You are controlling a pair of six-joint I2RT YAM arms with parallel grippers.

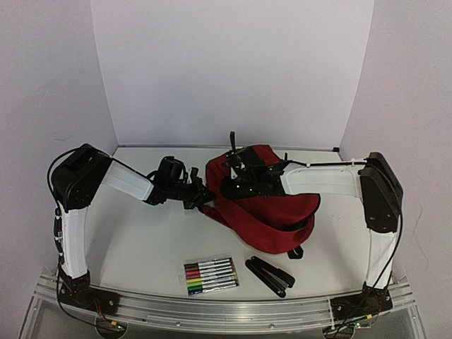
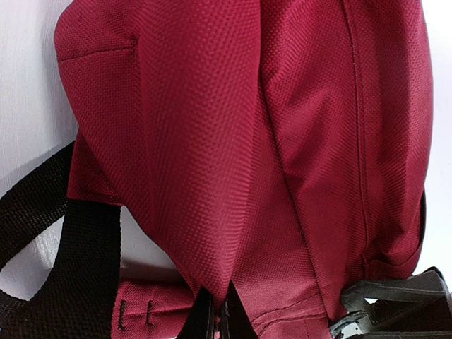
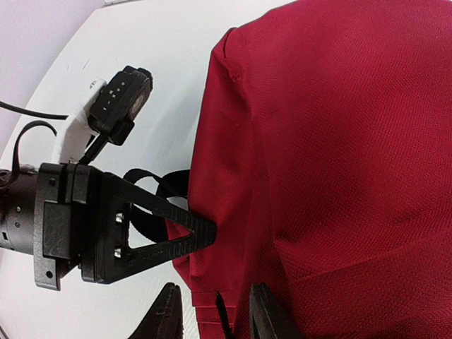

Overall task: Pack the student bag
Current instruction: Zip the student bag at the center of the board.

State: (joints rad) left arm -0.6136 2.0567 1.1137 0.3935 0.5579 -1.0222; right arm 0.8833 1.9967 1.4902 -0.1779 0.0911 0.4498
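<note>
Right end effector (image 3: 215, 319) ajar; its camera shows left end effector (image 3: 206, 235) clamping student bag (image 3: 339, 169).

Left claw (image 2: 217, 318), right claw (image 3: 214, 311): two. One student bag (image 1: 272, 212) at both. One marker pack (image 1: 210, 275), one black piece (image 1: 270, 276), well apart from them.

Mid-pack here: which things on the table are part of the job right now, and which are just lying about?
In the job: dark red fabric backpack; left gripper, pinched shut on its edge; right gripper, at the fabric.
Lying about, untouched: clear case of coloured markers; black folded bar-shaped object. Both probably for packing.
</note>
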